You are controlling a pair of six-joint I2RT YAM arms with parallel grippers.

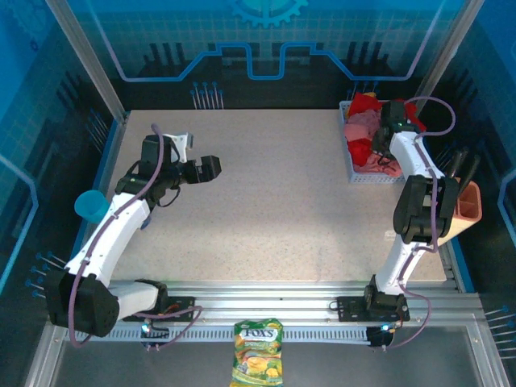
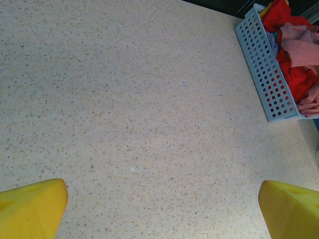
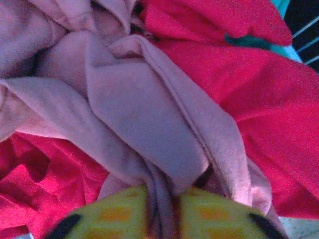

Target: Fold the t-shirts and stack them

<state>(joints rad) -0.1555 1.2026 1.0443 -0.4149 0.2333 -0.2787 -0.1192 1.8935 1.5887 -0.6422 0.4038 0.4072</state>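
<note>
The table [image 1: 266, 210] carries a light blue mesh basket [image 1: 352, 165]; the red t-shirts [image 3: 259, 99] and the pink t-shirt [image 3: 134, 99] lie heaped inside the basket, crumpled, with no readable heading. Over the basket, the right gripper [image 3: 162, 211] has its jaws pinched tight on a long fold of the pink t-shirt, which runs lengthwise straight into them. Well left of the basket, the left gripper [image 2: 162, 209] hangs over bare table, jaws spread wide, holding nothing.

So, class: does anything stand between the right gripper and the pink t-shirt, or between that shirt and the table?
Nothing separates them: the right gripper is pinched on a fold of the pink t-shirt. To reach the table, it must clear the basket wall and the red t-shirts around it.
</note>
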